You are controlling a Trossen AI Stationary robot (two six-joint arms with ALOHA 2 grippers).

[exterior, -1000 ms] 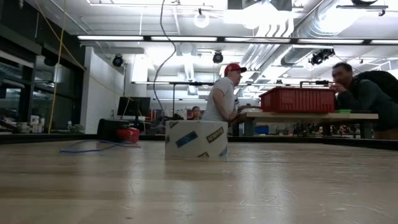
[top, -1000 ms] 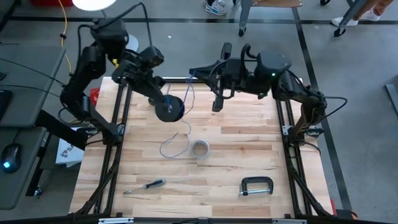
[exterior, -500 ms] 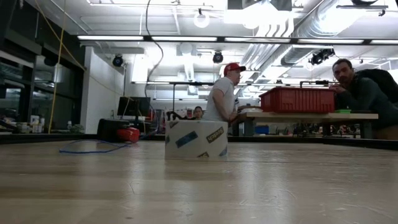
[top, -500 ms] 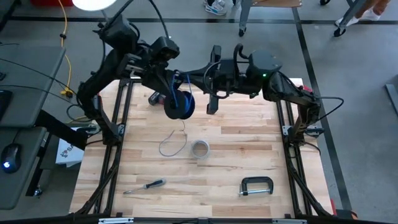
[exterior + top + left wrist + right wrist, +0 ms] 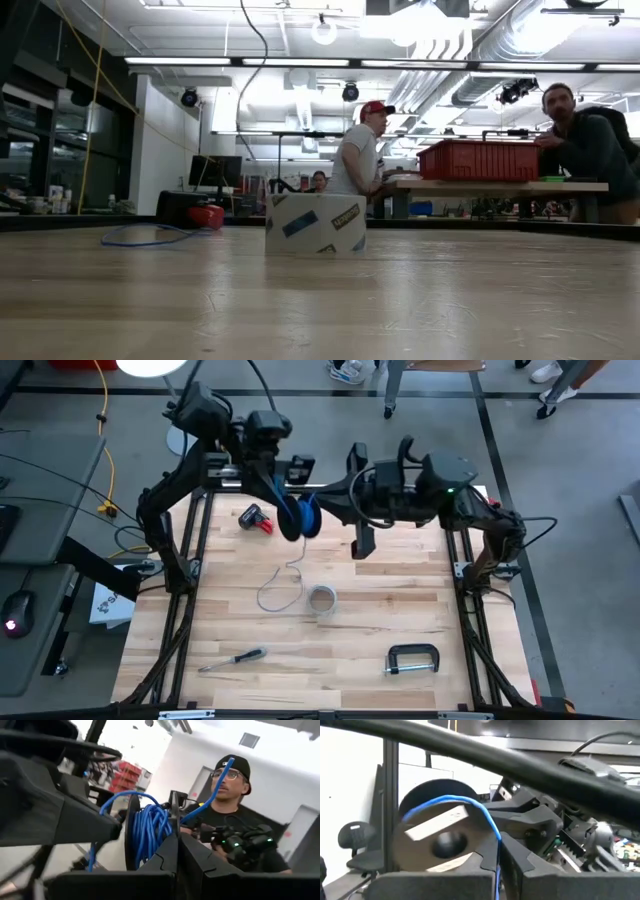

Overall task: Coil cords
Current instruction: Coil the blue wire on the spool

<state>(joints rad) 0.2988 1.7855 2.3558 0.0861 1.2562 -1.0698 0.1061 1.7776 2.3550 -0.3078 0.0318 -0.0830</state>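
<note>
Clamping the left gripper (image 5: 176, 832) shut on the flange of the black spool (image 5: 436, 832), high above and beyond the tape roll (image 5: 321, 600). Pinching the blue cord (image 5: 150, 832) in the shut right gripper (image 5: 498, 851), just off the spool. Winding well probably means holding that strand taut, feeding it squarely between the flanges, and laying turns side by side. Leaving the same cord's slack lying looped on the wood just beside the tape roll. Struggling to trace the strand's far end.

Two dark jointed arms trail black cables (one shows a green light).
</note>
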